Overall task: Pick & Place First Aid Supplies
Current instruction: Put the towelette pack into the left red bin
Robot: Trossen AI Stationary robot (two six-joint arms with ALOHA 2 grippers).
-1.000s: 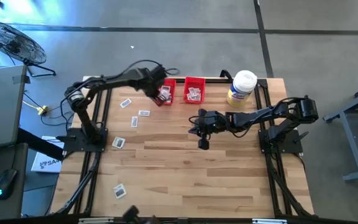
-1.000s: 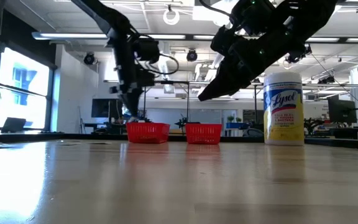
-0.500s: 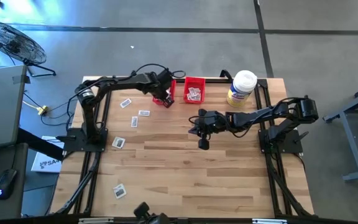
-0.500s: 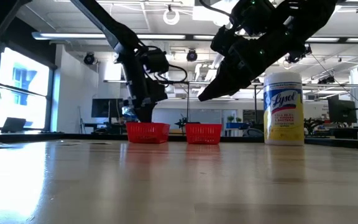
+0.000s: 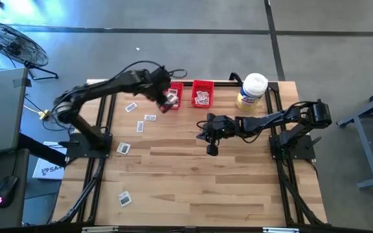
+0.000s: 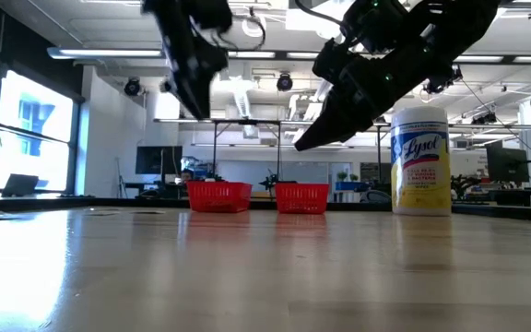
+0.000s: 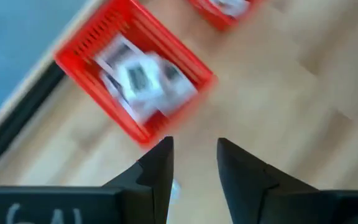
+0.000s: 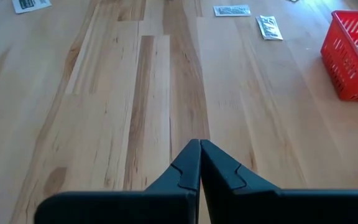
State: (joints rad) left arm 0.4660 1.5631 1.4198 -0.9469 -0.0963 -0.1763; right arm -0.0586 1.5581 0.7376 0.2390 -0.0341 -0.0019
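High view, table: the near half of the wood is bare, wide room to move there.
Left gripper: above the near edge of the left red bin; in its wrist view the fingers stand apart, nothing between them.
Left red bin content: white packets lie inside.
Right red bin: just right of the left one, at the far edge, packets inside.
Loose packets: left part of the table, one near the near-left corner.
Right gripper: over the table middle, fingers pressed together, empty.
Jar: far right, beside the bins.
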